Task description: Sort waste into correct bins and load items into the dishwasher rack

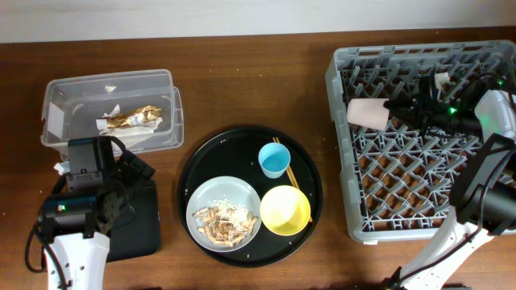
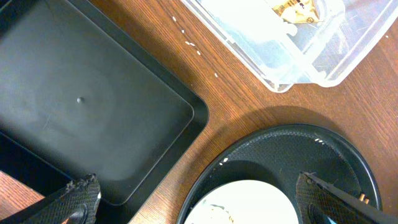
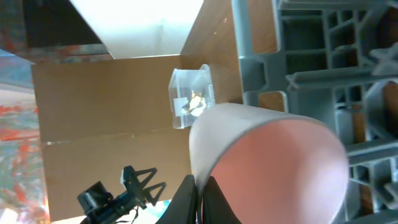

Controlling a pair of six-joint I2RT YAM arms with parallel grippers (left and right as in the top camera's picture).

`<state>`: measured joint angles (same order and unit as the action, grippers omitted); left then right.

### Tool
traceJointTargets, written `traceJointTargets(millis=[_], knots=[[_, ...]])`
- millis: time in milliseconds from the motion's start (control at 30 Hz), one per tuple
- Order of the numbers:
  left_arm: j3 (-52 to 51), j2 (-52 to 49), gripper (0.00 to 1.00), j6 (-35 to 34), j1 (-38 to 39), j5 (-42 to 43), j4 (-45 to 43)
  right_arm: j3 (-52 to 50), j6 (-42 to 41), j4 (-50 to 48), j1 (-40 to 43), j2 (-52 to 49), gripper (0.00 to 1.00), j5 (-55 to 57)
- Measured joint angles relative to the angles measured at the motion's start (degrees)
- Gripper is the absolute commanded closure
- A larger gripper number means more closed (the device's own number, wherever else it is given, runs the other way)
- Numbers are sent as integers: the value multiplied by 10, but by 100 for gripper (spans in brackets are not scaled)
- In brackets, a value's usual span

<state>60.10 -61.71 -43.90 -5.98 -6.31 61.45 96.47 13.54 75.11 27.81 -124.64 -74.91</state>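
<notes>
The right gripper (image 1: 392,109) pinches the pink cup (image 1: 367,113) by its rim. It should probably set the cup mouth-down between the dishwasher rack (image 1: 344,161) pegs just beneath.

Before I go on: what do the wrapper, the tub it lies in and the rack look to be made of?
The wrapper looks like metallised foil: gold, shiny, sharply crinkled. The tub seems to be clear, glossy plastic: the table shows through its walls. The rack looks like moulded light-grey plastic, matt, with a lattice of pegs.
</notes>
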Motion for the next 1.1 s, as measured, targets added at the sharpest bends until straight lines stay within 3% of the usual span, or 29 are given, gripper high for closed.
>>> traceJointTargets(millis=[267, 367, 600, 767, 1000, 1100], knots=[[0, 0, 1, 0, 0, 0, 0, 1, -33, -7, 35, 7, 94, 49], [0, 0, 1, 0, 0, 0, 0, 1, -39, -9, 52, 7, 85, 96], [0, 0, 1, 0, 0, 0, 0, 8, -47, 14, 59, 6, 83, 145], [0, 0, 0, 0, 0, 0, 0, 115, -72, 81, 59, 13, 83, 229], [0, 0, 1, 0, 0, 0, 0, 184, -145, 94, 36, 139, 82, 414], [0, 0, 1, 0, 0, 0, 0, 189, -151, 103, -24, 212, 74, 447]])
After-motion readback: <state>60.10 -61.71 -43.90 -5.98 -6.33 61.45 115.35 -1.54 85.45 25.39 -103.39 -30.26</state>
